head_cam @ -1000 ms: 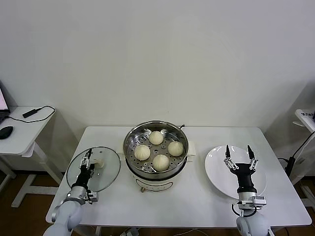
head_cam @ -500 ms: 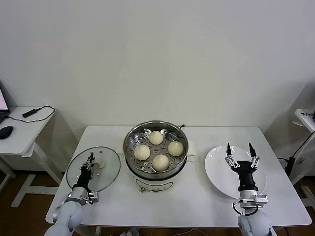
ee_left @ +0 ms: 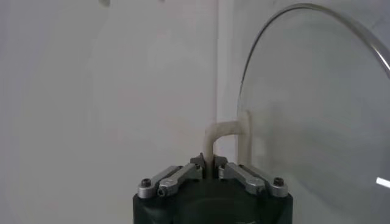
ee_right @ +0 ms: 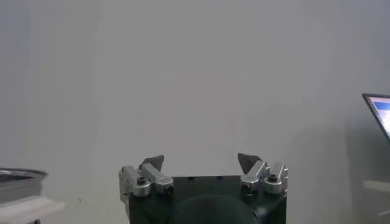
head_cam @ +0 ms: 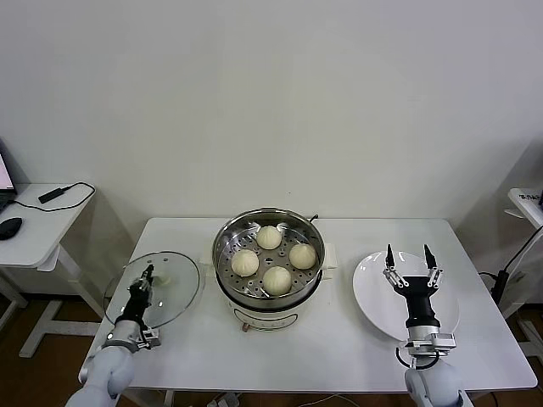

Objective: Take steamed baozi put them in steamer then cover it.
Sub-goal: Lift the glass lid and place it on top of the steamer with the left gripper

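Note:
The steamer (head_cam: 268,292) stands mid-table, a shiny steel pot on a white base. Several cream-white baozi (head_cam: 277,278) lie on its perforated tray. My left gripper (head_cam: 146,273) is shut on the white handle (ee_left: 226,135) of the round clear glass lid (head_cam: 154,289) and holds the lid on the table left of the steamer. The lid also shows in the left wrist view (ee_left: 311,103). My right gripper (head_cam: 406,254) is open and empty, pointing up above the flat white plate (head_cam: 377,297).
The white table (head_cam: 339,339) carries the steamer, with the plate at the right. A side table with a black mouse (head_cam: 10,226) and a cable stands at the far left. A steel rim (ee_right: 21,176) shows in the right wrist view.
My left gripper has closed on the handle of the glass lid and drawn it slightly left. My right gripper has shifted a little, still open over the plate.

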